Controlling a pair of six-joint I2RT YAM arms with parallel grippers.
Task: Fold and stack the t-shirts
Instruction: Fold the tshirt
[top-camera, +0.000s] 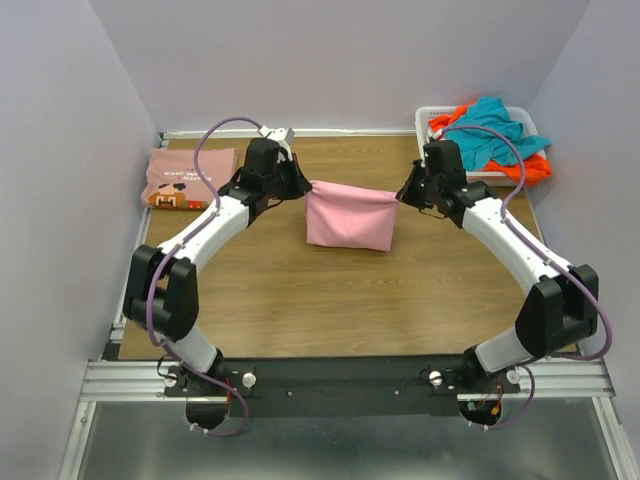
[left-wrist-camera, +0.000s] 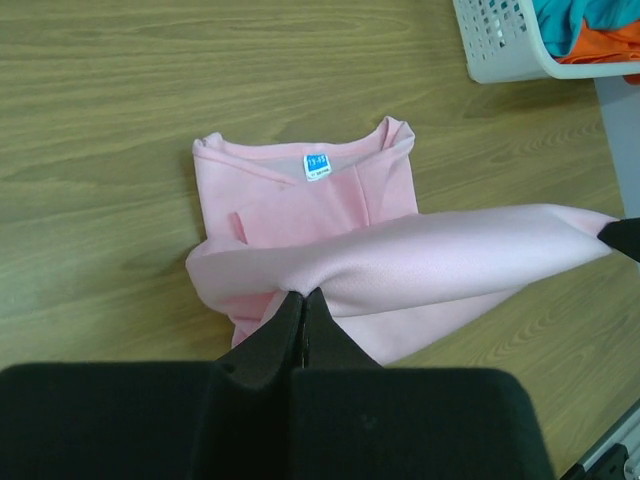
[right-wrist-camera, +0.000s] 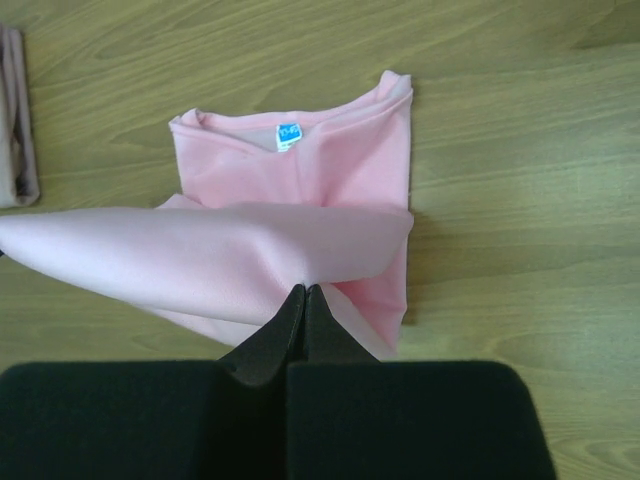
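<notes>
A plain light-pink t-shirt (top-camera: 350, 218) hangs stretched between my two grippers above the middle of the table. My left gripper (top-camera: 302, 184) is shut on its left top corner and my right gripper (top-camera: 402, 194) is shut on its right top corner. In the left wrist view the shirt (left-wrist-camera: 320, 200) lies partly on the wood, neck end with a blue label (left-wrist-camera: 317, 165) away from the closed gripper (left-wrist-camera: 303, 293). The right wrist view shows the same shirt (right-wrist-camera: 300, 180) pinched by the closed gripper (right-wrist-camera: 305, 288). A folded dusty-pink t-shirt (top-camera: 188, 177) with a brown-orange print lies at the far left.
A white basket (top-camera: 432, 118) at the far right corner holds a teal t-shirt (top-camera: 495, 125) and an orange t-shirt (top-camera: 535, 170). The basket (left-wrist-camera: 500, 50) also shows in the left wrist view. Purple walls close in the table on three sides.
</notes>
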